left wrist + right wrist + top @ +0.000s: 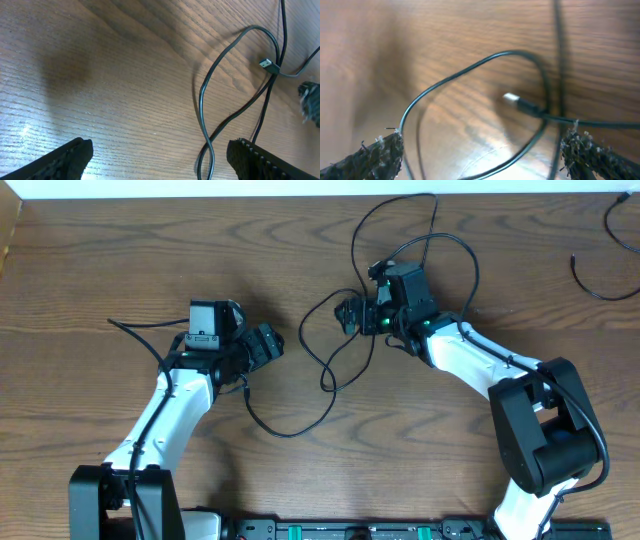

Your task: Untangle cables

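**Cables (201, 97) at table centre, between the two arms.** The thin black cords lie slack on the wood in crossing loops. They run from the far edge past the right gripper (347, 315) and curl back toward the left gripper (268, 345). Both pairs of fingers stand wide apart and hold nothing — in each wrist view they frame only loose cord and bare table. Expect the cords to be light, limp and a little springy; they will likely slide on the smooth grain and drag their neighbours along. You would do best to pinch just behind the small metal-tipped plug (511, 98), where the cord looks thickest, or on a free run clear of the crossing beside it. The table (80, 280) is flat brown wood with ample room on either side — another cable (590, 285) lies well apart at the far right corner
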Robot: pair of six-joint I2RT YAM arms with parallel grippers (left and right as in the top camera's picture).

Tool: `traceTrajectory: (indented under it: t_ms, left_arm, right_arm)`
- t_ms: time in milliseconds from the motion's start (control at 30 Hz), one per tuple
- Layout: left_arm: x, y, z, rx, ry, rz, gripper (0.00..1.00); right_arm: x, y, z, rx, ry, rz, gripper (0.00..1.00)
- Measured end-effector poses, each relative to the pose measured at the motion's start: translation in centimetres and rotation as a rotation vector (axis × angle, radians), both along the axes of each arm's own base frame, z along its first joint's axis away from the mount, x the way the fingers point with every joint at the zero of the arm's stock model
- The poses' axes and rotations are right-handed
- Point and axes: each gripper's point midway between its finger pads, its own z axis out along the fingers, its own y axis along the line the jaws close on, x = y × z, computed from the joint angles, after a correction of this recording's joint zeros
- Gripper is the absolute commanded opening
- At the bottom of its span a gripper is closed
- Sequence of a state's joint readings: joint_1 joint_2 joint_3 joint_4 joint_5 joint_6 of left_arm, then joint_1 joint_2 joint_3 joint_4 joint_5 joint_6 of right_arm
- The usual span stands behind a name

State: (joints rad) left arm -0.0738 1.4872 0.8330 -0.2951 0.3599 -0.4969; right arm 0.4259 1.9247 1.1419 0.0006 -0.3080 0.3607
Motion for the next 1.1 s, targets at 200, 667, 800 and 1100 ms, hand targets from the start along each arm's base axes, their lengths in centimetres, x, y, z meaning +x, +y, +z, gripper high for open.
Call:
traceTrajectory:
  t_ms: [200,667,800,1100]
  left_arm:
    - [0.0,0.0,0.0,0.0,0.0,0.0,0.91]
    - [0.0,0.0,0.0,0.0,0.0,0.0,0.91]
    - [0.0,0.0,0.0,0.0,0.0,0.0,0.91]
    - [0.1,0.3,0.0,0.034,-0.015,-0.018,0.91]
  right_arm:
    - [-2.3,1.0,-0.6,-0.015,0.016,0.176,0.99]
    - [-6.6,0.0,1.0,-0.093,0.073,0.31,0.98]
    - [-7.5,1.1,2.5,-0.088,0.046,0.34,0.98]
    - [-10.5,3.7,1.3,-0.189,0.079,0.344,0.99]
